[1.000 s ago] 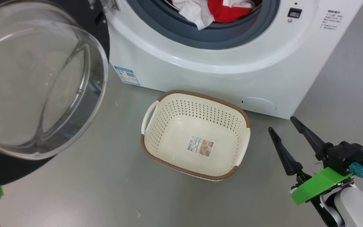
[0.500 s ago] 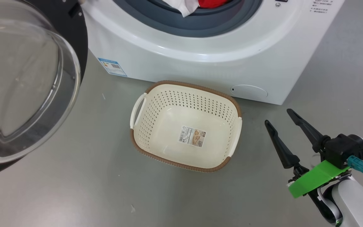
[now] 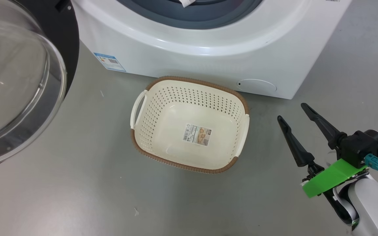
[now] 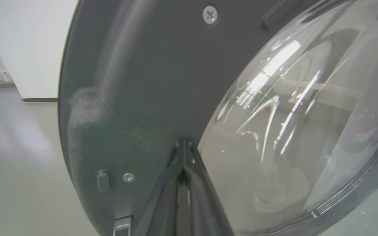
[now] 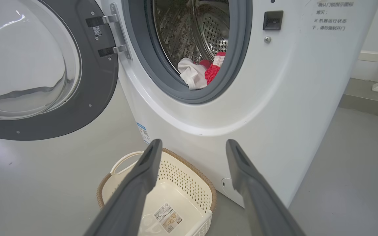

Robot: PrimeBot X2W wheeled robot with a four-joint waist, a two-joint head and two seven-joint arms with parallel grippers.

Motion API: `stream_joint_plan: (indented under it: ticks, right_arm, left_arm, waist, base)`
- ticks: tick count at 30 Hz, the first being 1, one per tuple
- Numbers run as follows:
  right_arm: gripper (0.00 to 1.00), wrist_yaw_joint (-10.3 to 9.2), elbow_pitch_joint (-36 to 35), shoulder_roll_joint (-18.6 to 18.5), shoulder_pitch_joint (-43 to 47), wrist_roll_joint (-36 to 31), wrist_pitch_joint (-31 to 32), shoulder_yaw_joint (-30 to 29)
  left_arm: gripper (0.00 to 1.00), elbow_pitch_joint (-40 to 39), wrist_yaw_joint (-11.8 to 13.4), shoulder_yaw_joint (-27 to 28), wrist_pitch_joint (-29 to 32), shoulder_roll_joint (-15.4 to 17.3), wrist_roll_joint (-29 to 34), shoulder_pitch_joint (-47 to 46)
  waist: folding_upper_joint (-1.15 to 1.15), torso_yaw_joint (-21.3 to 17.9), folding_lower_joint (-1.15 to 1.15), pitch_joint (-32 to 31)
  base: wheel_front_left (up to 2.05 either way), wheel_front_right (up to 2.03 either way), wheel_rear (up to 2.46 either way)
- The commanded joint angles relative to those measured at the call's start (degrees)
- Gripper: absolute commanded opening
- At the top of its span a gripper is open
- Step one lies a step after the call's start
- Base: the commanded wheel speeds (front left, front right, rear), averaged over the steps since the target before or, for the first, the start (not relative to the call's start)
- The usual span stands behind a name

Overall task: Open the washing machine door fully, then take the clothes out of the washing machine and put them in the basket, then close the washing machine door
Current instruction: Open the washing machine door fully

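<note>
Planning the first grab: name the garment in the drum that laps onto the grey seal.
The white garment; its edge drapes over the grey seal, the red one lies inside.

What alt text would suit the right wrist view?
The washing machine stands with its door swung open to the left, red and white clothes lying at its mouth. Below, the open right tool frames an empty cream basket on the grey floor.

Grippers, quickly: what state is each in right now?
Left gripper: shut, tips at the washing machine door.
Right gripper: open, holding nothing.
</note>
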Motion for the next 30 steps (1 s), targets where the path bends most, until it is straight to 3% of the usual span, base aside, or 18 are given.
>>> stream_joint_plan:
  ticks: [1,13,23,27,28,29,30]
  right_arm:
    - [1.0,0.36,-1.3,-0.2,-0.4,-0.4,-0.4,1.1]
    - [1.0,0.36,-0.7,0.8,0.5,-0.2,-0.4,0.9]
    - [1.0,0.36,-0.4,1.3,1.5,0.1,-0.4,0.7]
    - [1.0,0.36,-0.3,1.8,2.0,0.2,-0.4,0.5]
    - [1.0,0.36,-0.3,1.9,2.2,0.2,-0.4,0.5]
    - [1.0,0.36,-0.3,2.0,2.4,0.2,-0.4,0.4]
    - [1.0,0.36,-0.3,2.1,2.5,0.2,-0.4,0.3]
  left_arm:
    - [0.0,-1.1,0.1,1.6,-0.2,4.4,0.7,-0.5]
    - [0.0,-1.8,-0.8,0.3,-0.2,2.0,0.2,2.2]
    - [0.0,-5.9,-0.9,-5.1,-0.2,-0.2,-4.2,6.9]
    - [0.45,-9.1,-0.9,-7.7,-0.2,-1.0,-5.8,9.6]
    - [0.52,-10.1,-0.9,-8.2,-0.2,-1.3,-5.9,10.4]
    - [0.75,-11.0,-0.9,-8.7,-0.2,-1.6,-6.1,11.2]
    - [0.92,-11.8,-0.9,-9.1,-0.2,-1.8,-6.1,12.0]
  waist:
    - [0.0,0.1,0.0,-0.1]
    - [0.0,0.9,0.0,-2.9]
    - [0.0,1.2,0.0,-5.1]
    - [0.0,1.2,0.0,-6.2]
    - [0.0,1.2,0.0,-6.5]
    - [0.0,1.1,0.0,-6.8]
    - [0.0,1.1,0.0,-7.1]
  base:
    - [0.0,0.0,0.0]
    - [0.0,0.0,0.0]
    - [0.0,0.0,0.0]
    - [0.0,0.0,0.0]
    - [0.0,0.0,0.0]
    - [0.0,0.0,0.0]
    - [0.0,0.0,0.0]
